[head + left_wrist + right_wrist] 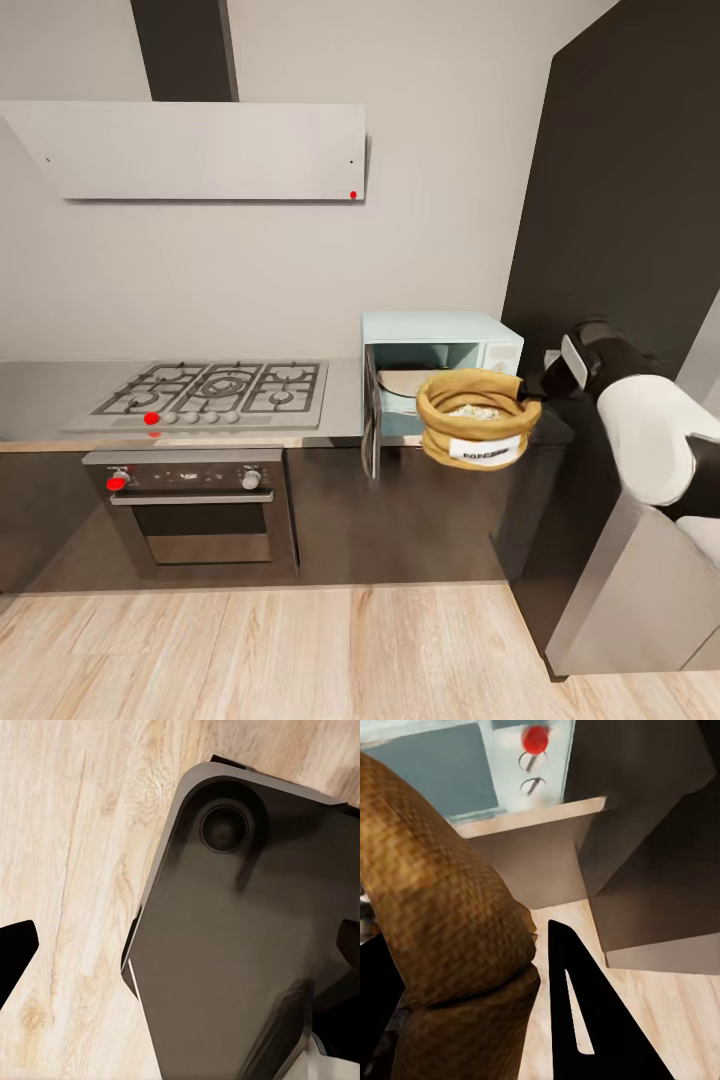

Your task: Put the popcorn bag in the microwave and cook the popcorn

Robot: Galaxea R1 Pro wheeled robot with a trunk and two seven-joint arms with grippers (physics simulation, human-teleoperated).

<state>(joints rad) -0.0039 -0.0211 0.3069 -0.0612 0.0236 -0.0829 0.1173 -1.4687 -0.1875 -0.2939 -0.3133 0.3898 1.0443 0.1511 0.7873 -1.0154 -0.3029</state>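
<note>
The popcorn bag point(477, 418) hangs in the air just in front of the microwave point(443, 372), level with its open front and off the tabletop point(40, 395). The microwave door point(371, 412) is swung wide open on the side toward the stove point(215, 389), and a pale round plate point(400, 382) shows inside. The right hand point(532, 385) comes in from the side of the bag away from the stove and is clenched on the bag's rolled rim. In the right wrist view one dark finger point(585, 1009) lies along the outside of the brown rim point(442, 915), with the microwave's knobs point(531, 772) and red dot point(535, 738) just behind it. The bag looks like soft, coarse woven cloth, so it will probably bend and squash if it is squeezed hard. It looks light, because the small heap of pale popcorn point(472, 410) inside does not fill it. The thick rolled rim looks like the best place to hold, since it is the firmest part and gives the fingers something to pinch. The bag has no lid, so tipping it could spill the popcorn; it seems wise to keep it flat and upright while it goes through the opening and onto the plate. The rim could also bump the microwave's edge or the door on the way in. The left wrist view looks down at the robot's dark base point(240, 945) over the wood floor point(67, 870), and it is not possible to tell whether the left hand is released or clenched.
</note>
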